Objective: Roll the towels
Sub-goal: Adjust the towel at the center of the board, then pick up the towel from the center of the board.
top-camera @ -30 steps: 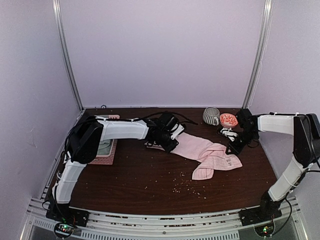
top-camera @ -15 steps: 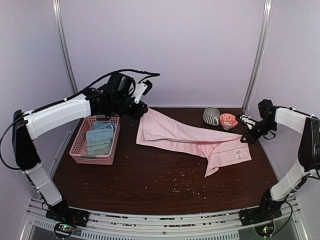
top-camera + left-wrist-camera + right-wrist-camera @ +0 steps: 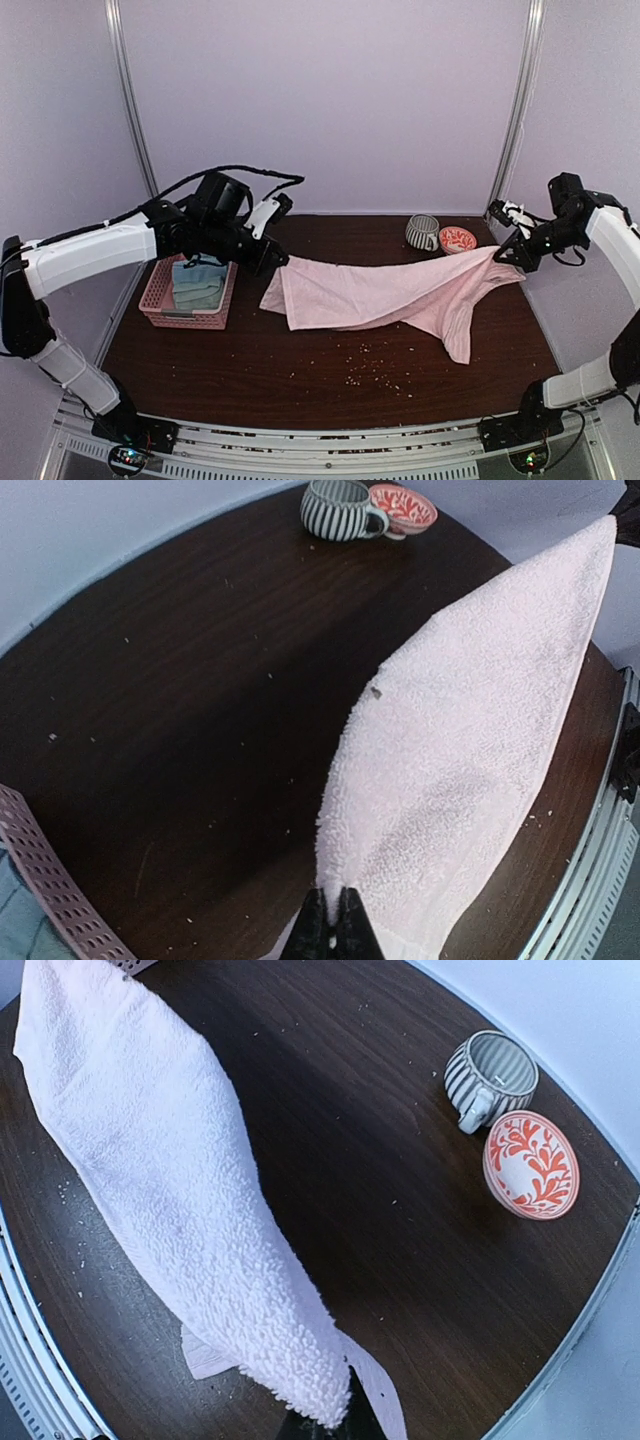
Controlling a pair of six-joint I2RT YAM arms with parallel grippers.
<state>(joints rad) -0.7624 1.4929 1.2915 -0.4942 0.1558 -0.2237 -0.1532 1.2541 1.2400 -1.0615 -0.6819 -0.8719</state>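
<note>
Dark brown wooden table is lying crumb-speckled under pale lavender walls, and the light pink terry towel is hanging over it, stretched left to right between the two arms, sagging in the middle, with a loose flap drooping at the near right. Whether that flap is grazing the wood is hard to tell.

The left gripper is clamping the towel's left corner with jaws pressed together. The right gripper is clenching the opposite corner, close to the black-and-white striped ceramic mug and the red-patterned white bowl.

Both pinches are biting only thin edges — pulling the arms further apart is likely risking a corner slipping free. Lowering carelessly on the right could be sweeping cloth into the mug or bowl. The drooping flap may be folding under and giving a lopsided roll. The pink plastic basket of folded pale blue cloths is sitting at the left, apart from the towel.
</note>
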